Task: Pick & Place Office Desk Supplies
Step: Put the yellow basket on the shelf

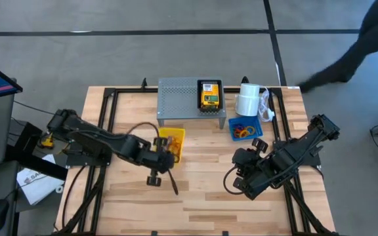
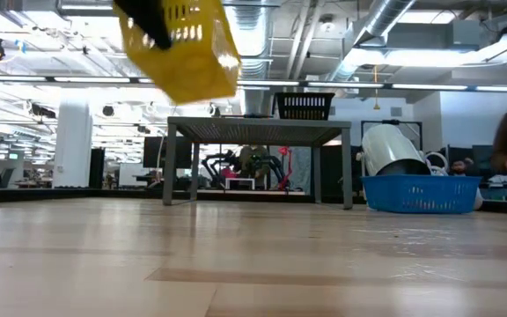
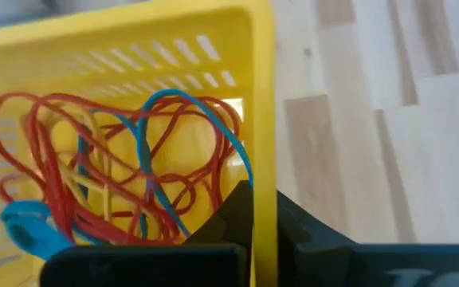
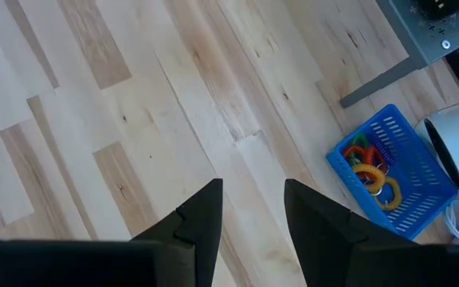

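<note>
My left gripper (image 1: 165, 157) is shut on a yellow basket (image 1: 171, 141), which hangs high above the table and tilted in the low view (image 2: 183, 48). Inside it lie thin red, blue and yellow loops (image 3: 118, 167). My right gripper (image 1: 238, 180) hovers open over bare wood at the table's right, nothing between its fingers (image 4: 253, 195). A blue basket (image 1: 245, 128) with coloured loops stands on the table at the far right. A black basket (image 1: 209, 96) holding a yellow-green crayon box sits on top of the grey shelf. My left gripper pinches one side wall of the yellow basket at its rim (image 3: 263, 159). One finger (image 3: 229, 219) is inside the basket and the other finger (image 3: 313, 235) is outside. The fingers slant down from the table's left. The basket is lifted clear of the table and tilted.
The grey perforated shelf (image 1: 182, 98) stands at the far middle, with a white hollow cylinder (image 1: 248, 99) beside it behind the blue basket. A person (image 1: 353, 52) moves beyond the far right corner. Bare wood lies across the table's near half.
</note>
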Robot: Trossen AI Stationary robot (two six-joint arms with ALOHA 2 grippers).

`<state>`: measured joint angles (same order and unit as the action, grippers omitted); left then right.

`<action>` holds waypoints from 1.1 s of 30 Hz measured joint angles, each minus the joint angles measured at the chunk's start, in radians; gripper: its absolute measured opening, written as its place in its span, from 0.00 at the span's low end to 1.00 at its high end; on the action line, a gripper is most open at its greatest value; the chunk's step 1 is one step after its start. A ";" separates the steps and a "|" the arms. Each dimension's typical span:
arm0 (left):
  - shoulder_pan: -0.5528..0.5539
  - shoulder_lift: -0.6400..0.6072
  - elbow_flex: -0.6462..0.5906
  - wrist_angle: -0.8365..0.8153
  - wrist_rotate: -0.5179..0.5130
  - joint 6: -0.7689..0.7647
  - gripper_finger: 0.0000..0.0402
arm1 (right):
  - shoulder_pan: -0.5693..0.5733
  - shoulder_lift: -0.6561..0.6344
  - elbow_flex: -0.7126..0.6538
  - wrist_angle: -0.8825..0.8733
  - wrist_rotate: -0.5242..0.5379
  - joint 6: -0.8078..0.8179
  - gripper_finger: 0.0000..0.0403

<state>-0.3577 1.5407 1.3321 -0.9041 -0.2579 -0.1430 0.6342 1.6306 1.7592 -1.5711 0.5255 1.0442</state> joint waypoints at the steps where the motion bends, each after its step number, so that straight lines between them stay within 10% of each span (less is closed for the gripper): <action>1: 0.005 -0.008 0.021 -0.020 -0.018 0.010 0.00 | 0.000 0.000 0.000 0.000 0.000 0.000 0.33; 33: 0.628 0.086 0.164 -0.056 0.049 0.455 0.00 | 0.002 0.000 0.000 0.000 -0.011 0.021 0.33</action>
<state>0.2703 1.6263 1.4966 -0.9605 -0.2094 0.3116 0.6357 1.6302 1.7596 -1.5711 0.5150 1.0657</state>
